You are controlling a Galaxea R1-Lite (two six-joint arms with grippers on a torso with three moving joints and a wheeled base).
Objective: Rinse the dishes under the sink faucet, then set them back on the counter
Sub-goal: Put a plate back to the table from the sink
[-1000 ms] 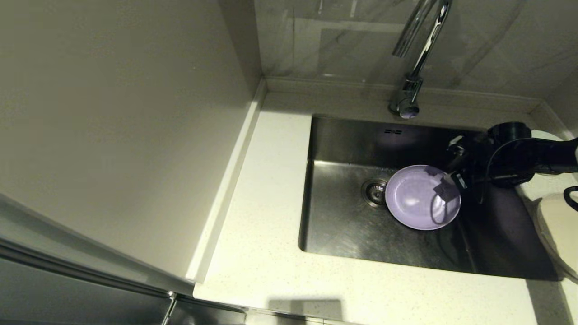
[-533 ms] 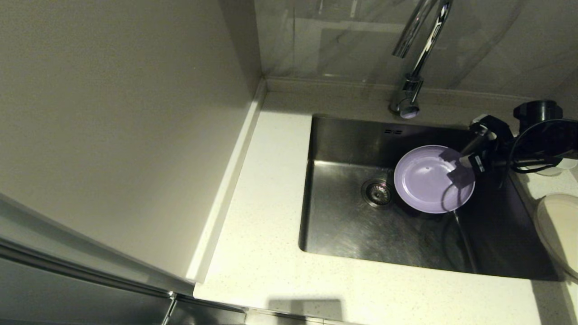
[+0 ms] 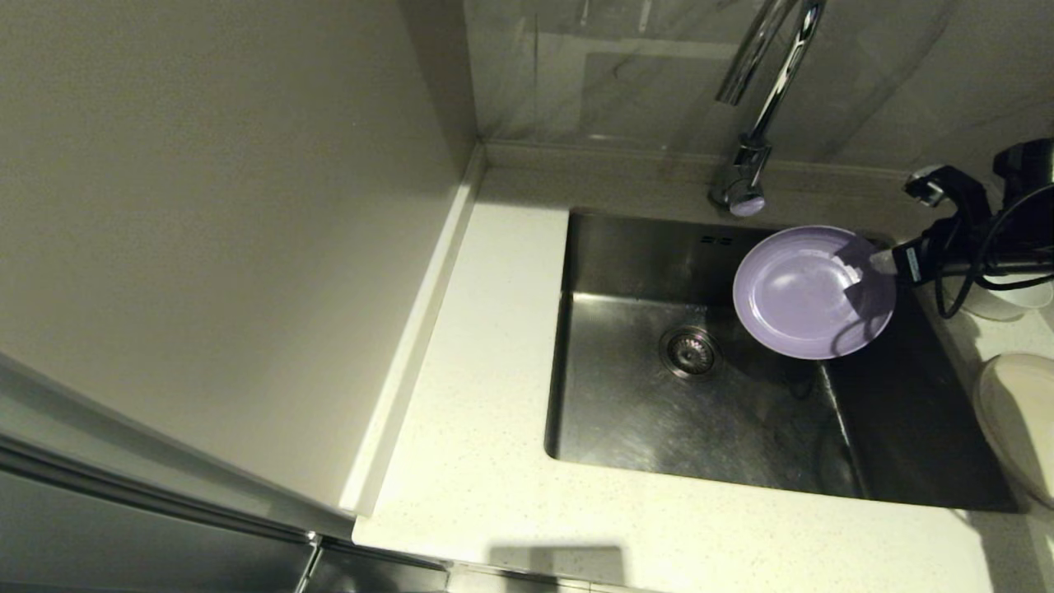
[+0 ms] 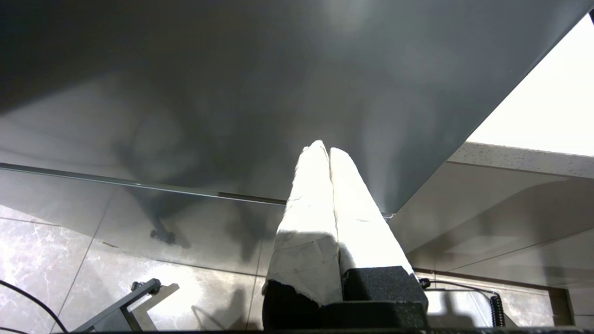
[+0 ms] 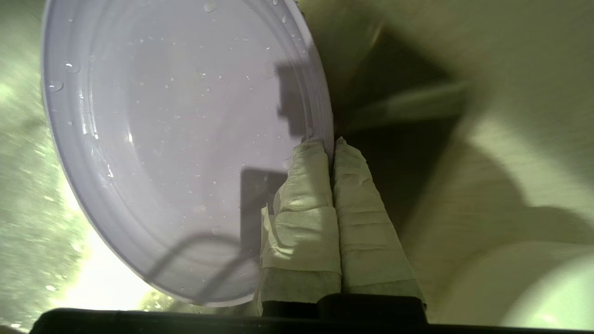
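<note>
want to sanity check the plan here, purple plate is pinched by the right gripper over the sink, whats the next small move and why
Probably carry the lavender plate a little further toward the counter on the right. The right gripper is shut on its rim, holding it over the sink, clear of the faucet, and droplets show on its face, so rinsing looks done.

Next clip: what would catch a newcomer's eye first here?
The lavender plate, wet with droplets, held above the back right of the steel sink, pinched at its rim by the right gripper. Next, the chrome faucet rising behind it, and a cream plate on the counter at the sink's right.
</note>
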